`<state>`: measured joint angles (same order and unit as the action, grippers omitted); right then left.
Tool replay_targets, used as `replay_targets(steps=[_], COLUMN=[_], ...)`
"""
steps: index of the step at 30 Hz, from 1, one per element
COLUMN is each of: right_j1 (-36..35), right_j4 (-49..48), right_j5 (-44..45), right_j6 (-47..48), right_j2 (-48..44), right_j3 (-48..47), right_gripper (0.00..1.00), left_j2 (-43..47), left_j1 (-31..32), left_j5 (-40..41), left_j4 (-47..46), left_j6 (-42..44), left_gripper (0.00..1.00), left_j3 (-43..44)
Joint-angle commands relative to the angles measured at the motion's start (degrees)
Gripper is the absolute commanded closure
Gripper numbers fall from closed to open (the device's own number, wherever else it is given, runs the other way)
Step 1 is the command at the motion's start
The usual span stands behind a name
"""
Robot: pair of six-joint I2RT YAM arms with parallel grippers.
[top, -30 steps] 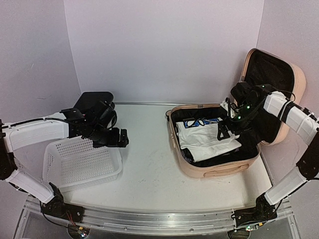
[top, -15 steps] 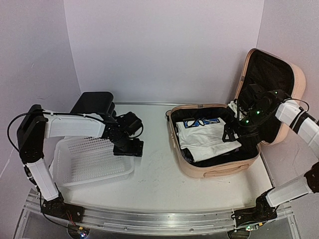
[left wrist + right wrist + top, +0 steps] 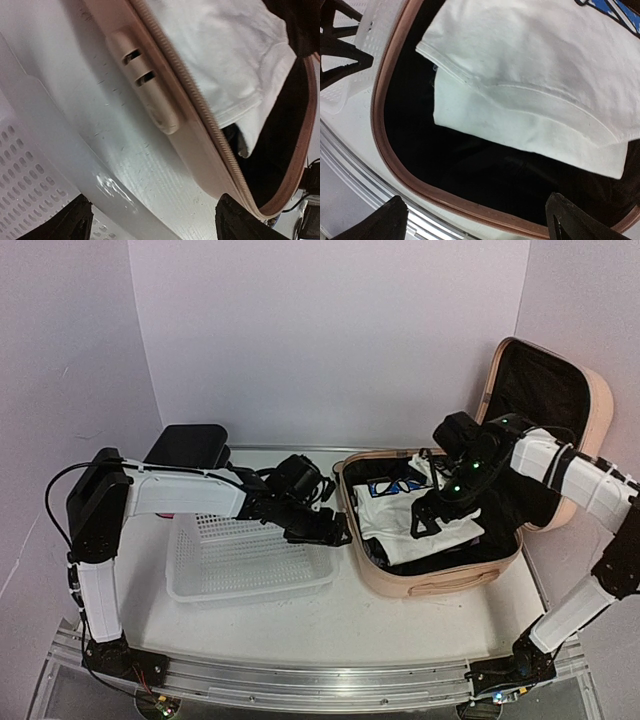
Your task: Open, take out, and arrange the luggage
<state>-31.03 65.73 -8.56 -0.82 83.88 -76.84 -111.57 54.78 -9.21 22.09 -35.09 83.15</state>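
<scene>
over the open peach-pink hard-shell suitcase (image 3: 430,585) our right gripper (image 3: 428,522) hangs released for the folded white shirt (image 3: 388,518), our left gripper (image 3: 332,530) released alongside.

White mesh basket (image 3: 250,565) on table (image 3: 350,632), blk box (image 3: 185,445) behind.

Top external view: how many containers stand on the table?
3. A white mesh plastic basket lies left of centre. A peach-pink hard-shell suitcase stands open on the right. A black box sits at the back left. None seems hidden.
</scene>
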Motion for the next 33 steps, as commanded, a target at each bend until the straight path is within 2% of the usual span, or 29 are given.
replay_targets(steps=[1,5,9,18,28,33], right_j1=[-3.9,-6.4,-6.5,-6.5,-6.8,-7.0], right_j4=[-0.4,0.3,0.4,0.3,0.0,-0.4], right_j5=[3.3,3.4,2.1,6.8,5.0,7.9], right_j6=[6.3,12.1,15.3,23.3,23.9,23.1], right_j2=[6.2,14.0,19.4,27.8,31.4,32.7], right_j3=[-6.6,-10.8,-14.6,-18.5,-19.8,-19.6], right_gripper=[0.10,0.19,0.21,0.20,0.17,0.18], left_j2=[7.2,13.3,19.4,32.2,33.3,32.9], left_j1=[-0.2,-0.2,-0.3,-2.2,-2.6,-2.6], left_j5=[-5.7,-7.7,-7.9,-3.4,-4.4,-4.8], left_j4=[-11.7,-15.5,-16.0,-15.2,-14.9,-14.8], left_j6=[4.6,7.7,10.4,9.3,8.1,8.0], left_gripper=[0.12,0.09,0.07,0.06,0.06,0.06], left_j3=[-4.9,-10.7,-15.2,-25.6,-26.4,-25.8])
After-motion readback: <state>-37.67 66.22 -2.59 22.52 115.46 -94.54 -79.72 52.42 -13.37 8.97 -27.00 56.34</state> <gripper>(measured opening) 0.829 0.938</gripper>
